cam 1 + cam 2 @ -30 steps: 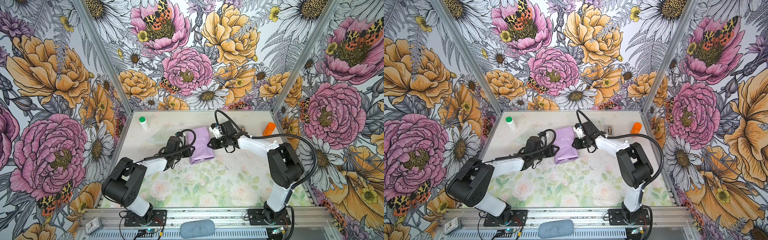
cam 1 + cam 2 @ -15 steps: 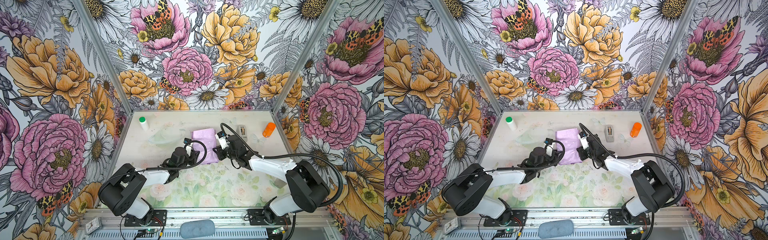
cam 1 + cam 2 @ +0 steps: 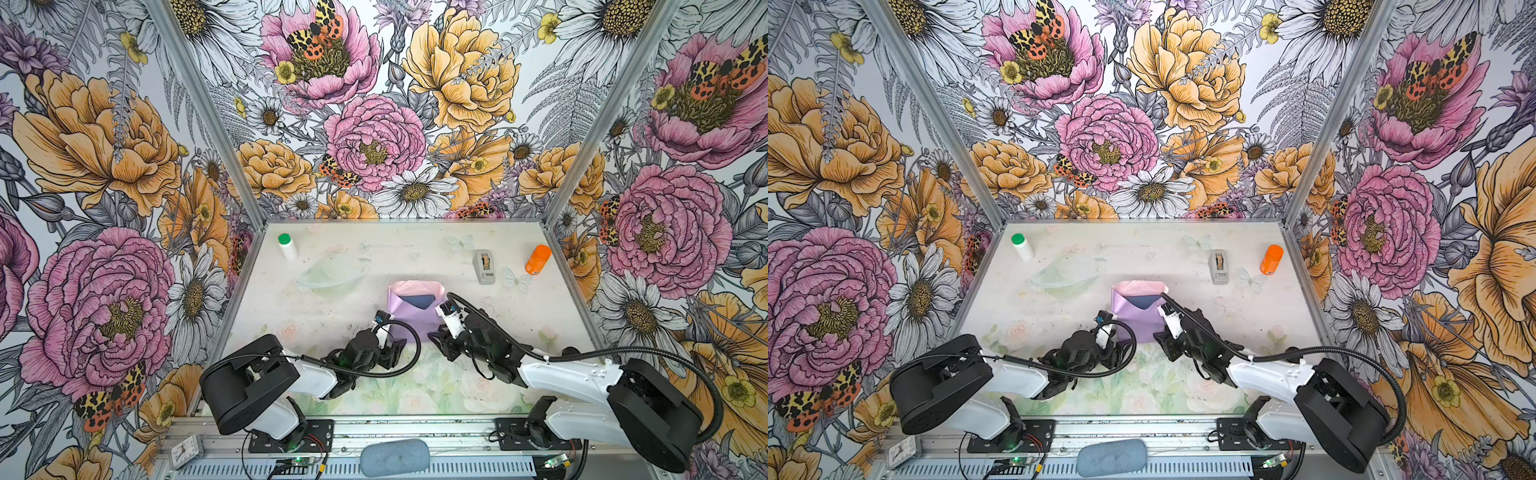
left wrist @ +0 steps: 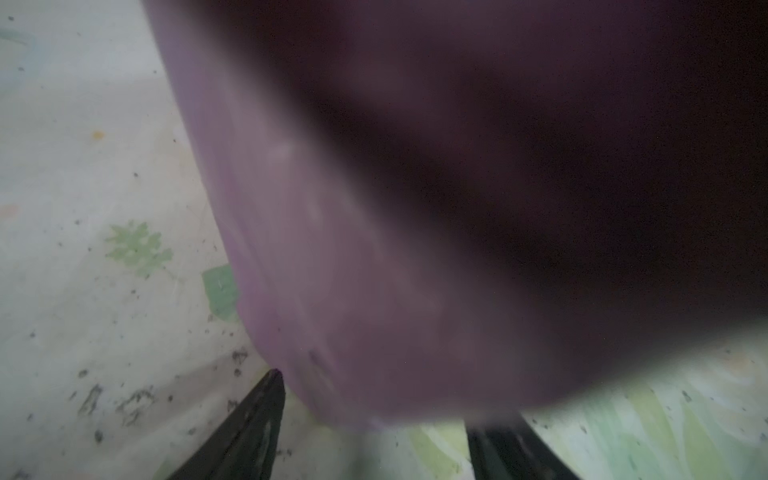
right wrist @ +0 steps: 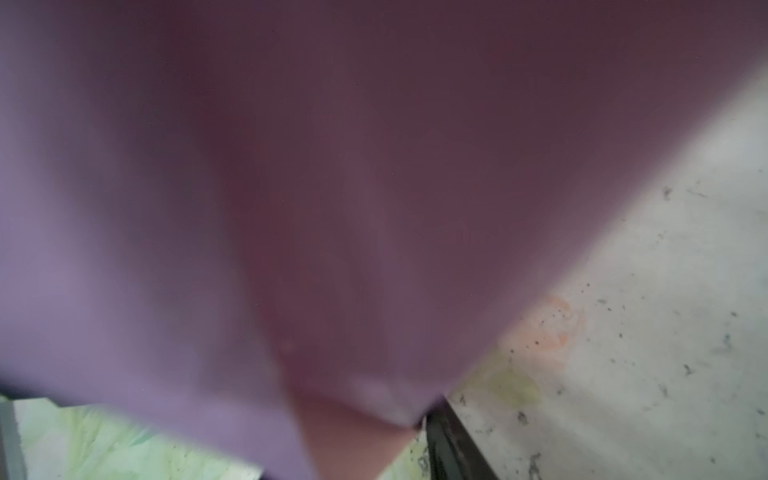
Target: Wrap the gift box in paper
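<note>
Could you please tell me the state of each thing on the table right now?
Gift box: mostly covered, one dark patch showing.
Paper: folded around the box, far end not closed.
Tape dispenser: untouched.
White bottle: capped.
Orange bottle: untouched.
Left gripper: open, at the paper's near edge.
Right gripper: at the paper, partly open.

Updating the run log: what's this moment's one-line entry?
stage: paper folded around gift box, far end open, navy showing | left gripper: open at near edge | right gripper: near edge, jaws partly open
</note>
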Robot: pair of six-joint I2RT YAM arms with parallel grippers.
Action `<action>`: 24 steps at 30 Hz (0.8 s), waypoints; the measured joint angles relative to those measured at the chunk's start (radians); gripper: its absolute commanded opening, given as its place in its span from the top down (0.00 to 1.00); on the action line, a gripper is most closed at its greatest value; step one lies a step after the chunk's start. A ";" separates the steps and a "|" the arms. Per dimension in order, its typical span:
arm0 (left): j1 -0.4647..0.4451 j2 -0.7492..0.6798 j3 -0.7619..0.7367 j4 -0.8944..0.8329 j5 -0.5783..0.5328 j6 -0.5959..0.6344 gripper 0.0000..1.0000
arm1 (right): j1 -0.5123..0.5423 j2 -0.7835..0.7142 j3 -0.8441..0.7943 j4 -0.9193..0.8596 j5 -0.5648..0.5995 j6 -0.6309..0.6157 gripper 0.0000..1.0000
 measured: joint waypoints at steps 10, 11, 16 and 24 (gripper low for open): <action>0.000 -0.125 -0.029 -0.035 -0.008 -0.068 0.25 | -0.001 -0.112 -0.027 0.025 0.001 0.019 0.47; 0.003 -0.134 -0.029 -0.038 -0.008 -0.072 0.25 | -0.001 -0.109 -0.027 0.032 0.000 0.020 0.46; 0.040 -0.216 -0.021 -0.083 0.008 -0.107 0.22 | -0.013 -0.108 -0.016 0.035 -0.021 0.040 0.39; 0.072 -0.349 0.023 -0.160 0.040 -0.131 0.21 | -0.047 -0.094 0.059 0.044 -0.076 0.070 0.38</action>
